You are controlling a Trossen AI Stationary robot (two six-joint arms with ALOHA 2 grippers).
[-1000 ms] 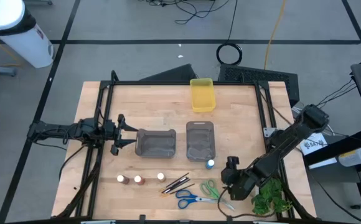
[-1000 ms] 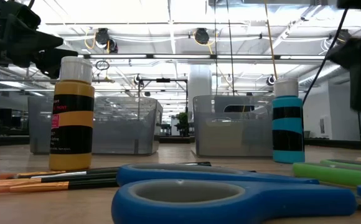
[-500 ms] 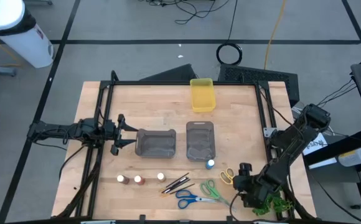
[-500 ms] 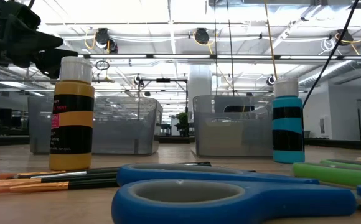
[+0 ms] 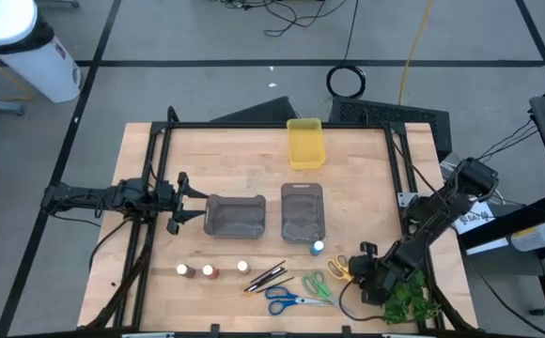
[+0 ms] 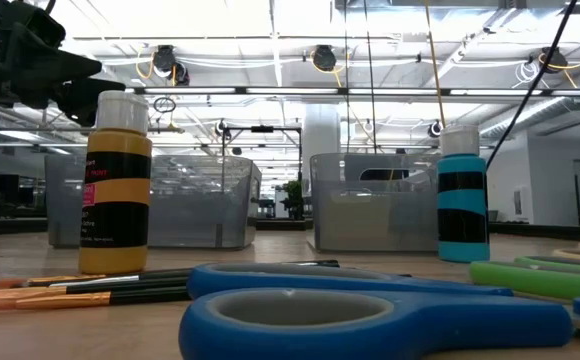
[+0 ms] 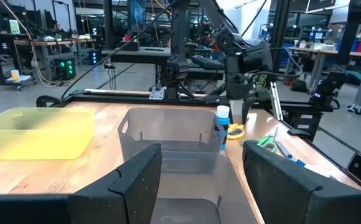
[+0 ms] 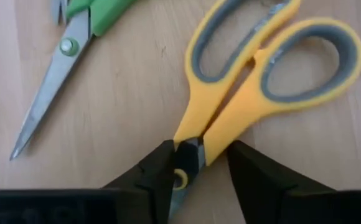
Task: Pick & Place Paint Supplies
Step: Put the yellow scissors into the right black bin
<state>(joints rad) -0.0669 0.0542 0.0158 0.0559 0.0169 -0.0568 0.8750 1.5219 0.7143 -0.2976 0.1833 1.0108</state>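
Trouble looms as the right gripper point(image 8: 193, 163) pinches its jaws at the pivot of the yellow-handled steel scissors point(image 8: 255, 81), flat on the wooden worktop point(image 5: 160, 188): they may swivel or slip when lifted.

Bright all over, lit from long ceiling lamps point(image 6: 270, 20) that glare white in the low view. Soft, small shadows on the tabletop point(image 5: 254, 150). Slightly soft up close on the blue scissors point(image 6: 370, 315) down low. Sharp on the yellow scissors point(image 8: 255, 81), fuzzy at the dark claw point(image 8: 199, 168) edges.
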